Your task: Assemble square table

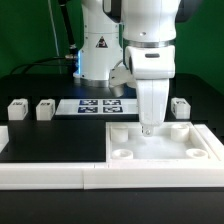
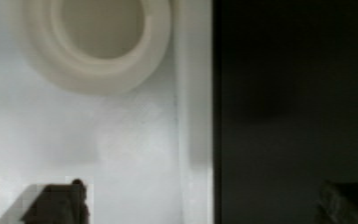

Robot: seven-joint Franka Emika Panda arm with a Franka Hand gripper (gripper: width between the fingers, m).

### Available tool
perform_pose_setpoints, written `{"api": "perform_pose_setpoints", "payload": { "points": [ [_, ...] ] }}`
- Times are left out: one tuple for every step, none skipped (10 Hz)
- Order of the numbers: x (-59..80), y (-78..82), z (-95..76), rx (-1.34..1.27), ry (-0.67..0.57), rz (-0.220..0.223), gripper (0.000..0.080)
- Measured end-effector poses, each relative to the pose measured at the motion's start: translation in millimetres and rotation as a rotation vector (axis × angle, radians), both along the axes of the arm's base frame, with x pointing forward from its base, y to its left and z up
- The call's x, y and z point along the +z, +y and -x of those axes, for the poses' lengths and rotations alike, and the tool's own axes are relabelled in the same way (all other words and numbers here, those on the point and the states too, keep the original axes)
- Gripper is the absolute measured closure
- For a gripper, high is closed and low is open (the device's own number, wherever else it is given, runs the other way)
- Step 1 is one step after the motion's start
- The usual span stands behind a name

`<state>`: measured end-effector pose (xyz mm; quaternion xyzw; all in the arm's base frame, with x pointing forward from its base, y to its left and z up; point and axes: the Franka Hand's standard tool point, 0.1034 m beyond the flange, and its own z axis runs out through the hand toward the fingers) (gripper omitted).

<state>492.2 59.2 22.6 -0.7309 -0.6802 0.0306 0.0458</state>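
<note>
Arm [image 1: 150,45] points straight down, fingers [image 2: 55,203] spread wide.

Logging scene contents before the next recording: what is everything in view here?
square tabletop: one, white, round corner sockets, exterior view's right, against the fence
legs: three seen, white, tagged; two at the exterior view's left, one at its right behind the tabletop
marker board: one, white with black tags, mid-table
bar fence: one, white, along the near edge
table: one, black
robot arm: one, white, over the tabletop
end effector: one, open, low over the tabletop
</note>
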Motion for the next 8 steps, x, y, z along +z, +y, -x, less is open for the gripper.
{"api": "perform_pose_setpoints", "payload": {
  "points": [
    [0.0, 0.0, 0.0, 0.000, 0.000, 0.000, 0.0151],
    [0.0, 0.0, 0.0, 0.000, 0.000, 0.000, 0.0150],
    [0.0, -0.1, 0.0, 0.000, 0.000, 0.000, 0.0150],
    [0.0, -0.1, 0.0, 0.000, 0.000, 0.000, 0.0150],
    [1.4, 0.3, 0.0, -0.013, -0.001, 0.002, 0.0150],
    [9.2, 2.3, 1.4, -0.045, -0.010, 0.008, 0.0150],
    [19.0, 6.8, 7.0, -0.099, -0.013, 0.019, 0.0150],
    [29.1, 13.6, 13.1, -0.173, -0.007, 0.037, 0.0150]
  ]
}}
